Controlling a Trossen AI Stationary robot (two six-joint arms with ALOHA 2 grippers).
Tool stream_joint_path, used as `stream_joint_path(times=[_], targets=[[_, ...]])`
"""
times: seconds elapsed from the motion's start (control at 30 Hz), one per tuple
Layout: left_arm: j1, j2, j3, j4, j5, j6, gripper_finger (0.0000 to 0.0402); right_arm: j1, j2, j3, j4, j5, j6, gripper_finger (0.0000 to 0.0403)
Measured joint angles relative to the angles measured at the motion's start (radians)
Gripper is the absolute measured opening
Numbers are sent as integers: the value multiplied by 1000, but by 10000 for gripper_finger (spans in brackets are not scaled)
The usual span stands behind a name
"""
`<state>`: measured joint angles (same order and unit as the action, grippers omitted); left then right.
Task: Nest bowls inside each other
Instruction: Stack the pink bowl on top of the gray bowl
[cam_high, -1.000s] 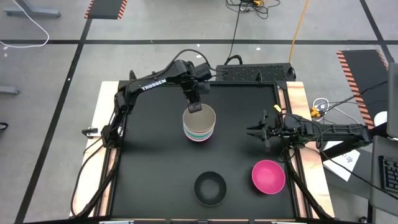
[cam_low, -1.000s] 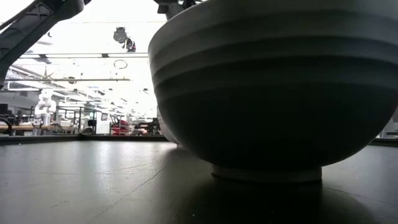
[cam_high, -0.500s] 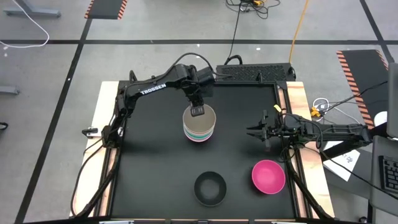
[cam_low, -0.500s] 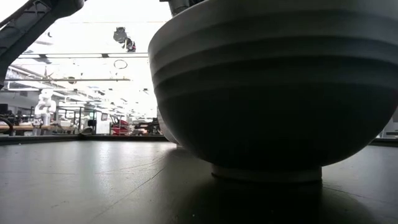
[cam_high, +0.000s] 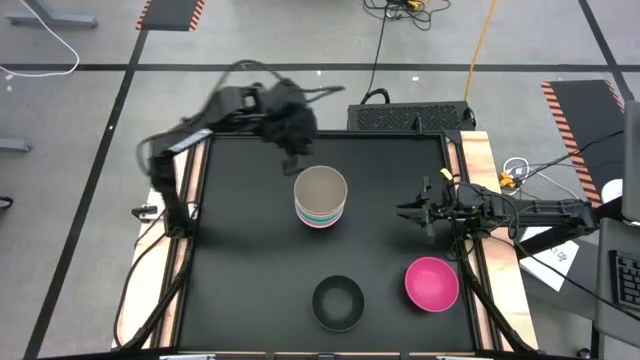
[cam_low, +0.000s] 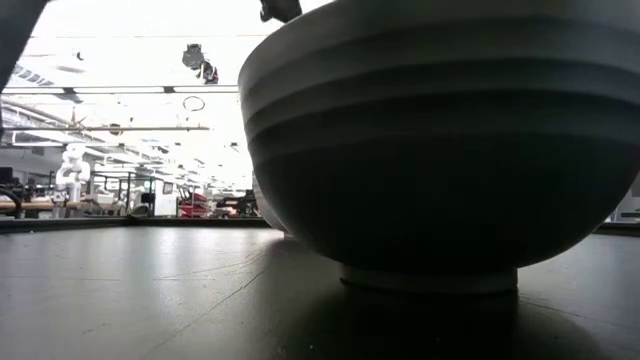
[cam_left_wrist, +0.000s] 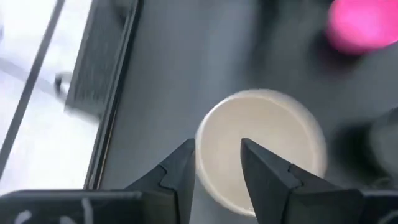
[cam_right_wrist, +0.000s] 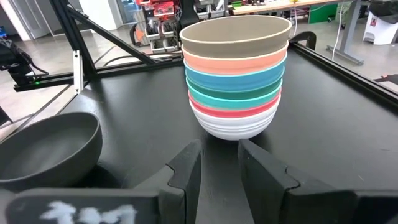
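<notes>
Now bowl stack (cam_high: 320, 197) below empty left pincer (cam_high: 293, 157).

Surface (cam_high: 240, 260) — black, matte, rectangular, with pale wooden strips along its left and right edges.

Resting directly on it:
- stack of nested bowls (cam_high: 320, 197), tan bowl on top, white at the bottom — near the centre, toward the far edge;
- black bowl (cam_high: 337, 302), near edge, middle;
- magenta bowl (cam_high: 431, 283), near right corner.

Bowl stack (cam_high: 320, 196) mid-table; two single bowls (cam_high: 338, 302) nearer the front.
</notes>
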<state>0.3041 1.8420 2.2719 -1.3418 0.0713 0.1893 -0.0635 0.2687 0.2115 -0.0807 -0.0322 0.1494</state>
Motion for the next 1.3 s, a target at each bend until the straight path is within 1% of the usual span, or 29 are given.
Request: stream_joint_path(times=[0.07, 0.13, 0.2, 0.3, 0.4, 0.5, 0.6, 0.7, 0.77, 0.87, 0.97, 1.03, 1.2, 1.3], targets=[[-20, -80, -65, 79, 44, -9, 131, 0, 0, 0, -5, 0, 1, 100], [-50, -158, -174, 183, 103, -9, 131, 0, 1, 0, -5, 0, 3, 100], [-88, -242, -323, 321, 175, -1, 131, 0, 2, 0, -6, 0, 2, 100], [-146, -364, -595, 593, 263, 8, 131, 0, 2, 0, -5, 0, 1, 100], [-176, -473, -862, 826, 272, -3, 131, 0, 3, 0, 2, 0, 1, 100], [-168, -592, -1099, 1016, 271, -8, 131, 0, 3, 0, 2, 0, 15, 100], [-139, -707, -1272, 1206, 286, -89, 131, 0, 3, 0, 2, 0, 26, 100], [-132, -800, -1397, 1279, 320, -114, 131, 0, 3, 0, 3, 0, 33, 100], [-134, -858, -1468, 1273, 319, -114, 131, 0, 3, 0, 7, 1, 32, 100], [-136, -935, -1572, 1257, 236, -134, 131, 0, 3, 0, 23, 2, 26, 100], [-130, -1009, -1708, 1251, 160, -178, 131, 0, 3, 0, 44, 2, 17, 100], [-128, -1061, -1801, 1319, 140, -205, 131, 0, 3, 0, 57, 2, 11, 100], [-129, -1190, -2047, 1619, 137, -234, 131, 0, 3, 0, 68, 4, -15, 100], [-129, -1258, -2165, 1751, 125, -237, 131, 0, 3, 0, 102, 4, -28, 100]])
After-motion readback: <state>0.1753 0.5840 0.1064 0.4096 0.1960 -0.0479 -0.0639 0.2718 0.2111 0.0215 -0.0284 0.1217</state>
